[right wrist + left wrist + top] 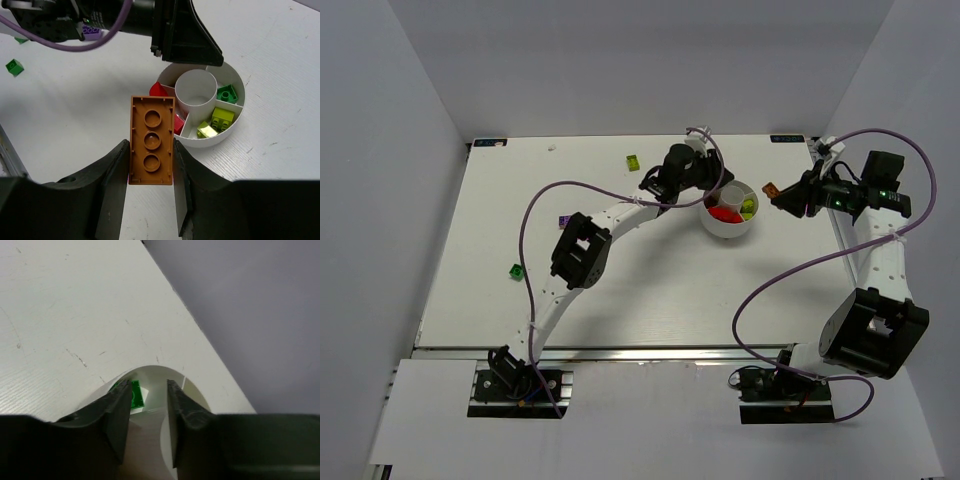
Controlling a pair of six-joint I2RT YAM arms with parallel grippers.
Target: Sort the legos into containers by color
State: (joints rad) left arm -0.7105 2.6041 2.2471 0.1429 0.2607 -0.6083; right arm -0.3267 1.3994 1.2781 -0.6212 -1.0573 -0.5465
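Orange plastic in the right pincer (149,155): pinches an orange brick (151,135) by its long sides, with the hollow underside and its three round sockets turned toward the wrist camera. Hangs above the desk (650,290), just right of the bowl (235,117) in the top view, near the rim.

On to the left pincer (150,390): stands spread directly over the bowl, clamping nothing between the fingers (117,410). Shows white bowl wall and some green brick through the gap. Partly hides a green brick (136,392) lying inside, beside the left finger.

Inside the bowl, as seen from the right wrist: finds red bricks (159,91) in the wedge on the left, the green brick alone in the wedge on the right, and two yellow-green bricks (220,117) together in the wedge nearest that camera. Notes a central cup (196,90), round and white.

Out on the desk, well apart from the bowl: finds a loose yellow-green brick (632,160) toward the rear, a purple brick (564,219) beside the left arm's elbow, and a loose green brick (516,271) nearer the left edge.
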